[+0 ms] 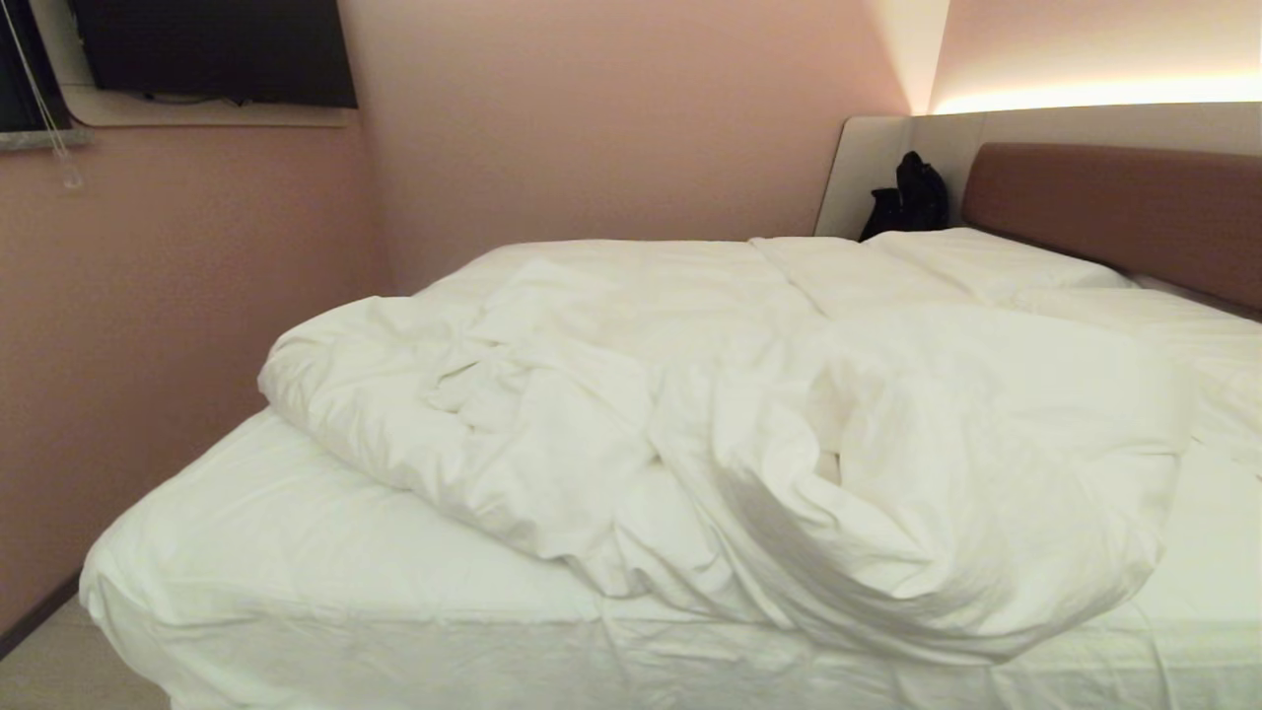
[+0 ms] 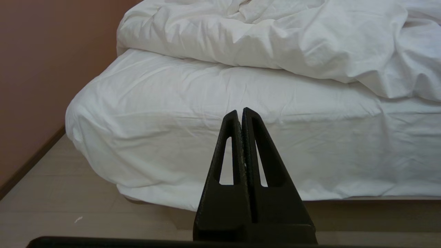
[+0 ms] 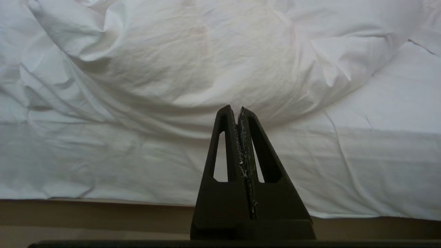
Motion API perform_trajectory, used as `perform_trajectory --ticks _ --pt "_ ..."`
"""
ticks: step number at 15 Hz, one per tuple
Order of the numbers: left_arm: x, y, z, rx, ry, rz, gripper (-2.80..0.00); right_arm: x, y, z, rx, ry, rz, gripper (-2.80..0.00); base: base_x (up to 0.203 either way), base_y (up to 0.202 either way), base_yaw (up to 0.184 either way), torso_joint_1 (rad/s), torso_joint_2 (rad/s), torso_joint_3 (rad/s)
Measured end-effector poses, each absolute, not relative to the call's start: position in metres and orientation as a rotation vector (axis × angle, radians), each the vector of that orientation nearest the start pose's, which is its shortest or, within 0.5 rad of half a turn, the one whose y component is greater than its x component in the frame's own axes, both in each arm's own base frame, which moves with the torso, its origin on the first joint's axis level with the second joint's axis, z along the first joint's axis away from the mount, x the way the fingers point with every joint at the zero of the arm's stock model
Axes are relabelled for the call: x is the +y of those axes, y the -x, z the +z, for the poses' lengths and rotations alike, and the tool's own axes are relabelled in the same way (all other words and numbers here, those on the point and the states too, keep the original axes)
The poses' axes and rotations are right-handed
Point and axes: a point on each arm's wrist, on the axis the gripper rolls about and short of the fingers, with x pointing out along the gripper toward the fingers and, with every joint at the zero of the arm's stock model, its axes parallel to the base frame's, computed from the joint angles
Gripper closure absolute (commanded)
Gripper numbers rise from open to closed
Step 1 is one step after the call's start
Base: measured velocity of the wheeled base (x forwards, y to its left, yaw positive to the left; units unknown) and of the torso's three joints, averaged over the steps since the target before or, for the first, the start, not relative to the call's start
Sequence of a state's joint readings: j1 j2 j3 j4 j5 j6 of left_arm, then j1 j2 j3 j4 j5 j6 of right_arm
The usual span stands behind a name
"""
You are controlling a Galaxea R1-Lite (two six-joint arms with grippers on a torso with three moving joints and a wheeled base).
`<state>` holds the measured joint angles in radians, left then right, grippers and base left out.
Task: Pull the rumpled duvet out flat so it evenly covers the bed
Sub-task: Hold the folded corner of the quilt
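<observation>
- The duvet [image 1: 710,444] lies bunched in a thick heap across the middle of the bed [image 1: 296,552], with a bulging fold hanging over the near edge and bare sheet showing at the near left corner.
- Your left pincer [image 2: 242,112] hovers low before that bare corner, fingers pressed together, holding nothing.
- Your right pincer [image 3: 235,109] faces the overhanging bulge, likewise closed and empty.
- Open both pincers before you reach in; closed tips would likely only push the fabric.
- Look for the duvet's true hem rather than a loose fold, or you may only drag the heap along.
- Grip at two points set wide apart and pull evenly towards the foot.
- Leave the pillows [image 1: 986,258] by the headboard [image 1: 1114,207] undisturbed.
</observation>
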<state>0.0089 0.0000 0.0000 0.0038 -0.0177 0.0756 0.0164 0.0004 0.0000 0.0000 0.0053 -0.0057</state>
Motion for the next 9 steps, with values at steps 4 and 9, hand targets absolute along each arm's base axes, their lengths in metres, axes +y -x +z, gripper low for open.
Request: perform_trajectory --ticks 4,9 --pt "-0.0006 0.0228 0.0752 0.002 -0.074 -0.009 0.0 -0.0002 0.0228 0.0755 0.0 0.006 0.022 0.0 -0.096 0.0 -0.001 -0.005 0.0 0.002" --pt "-0.0006 0.0228 0.075 0.004 -0.079 -0.008 0.0 -0.0003 0.0228 0.0755 0.0 0.005 0.022 0.0 0.0 0.0 0.0 0.0 0.0 0.0"
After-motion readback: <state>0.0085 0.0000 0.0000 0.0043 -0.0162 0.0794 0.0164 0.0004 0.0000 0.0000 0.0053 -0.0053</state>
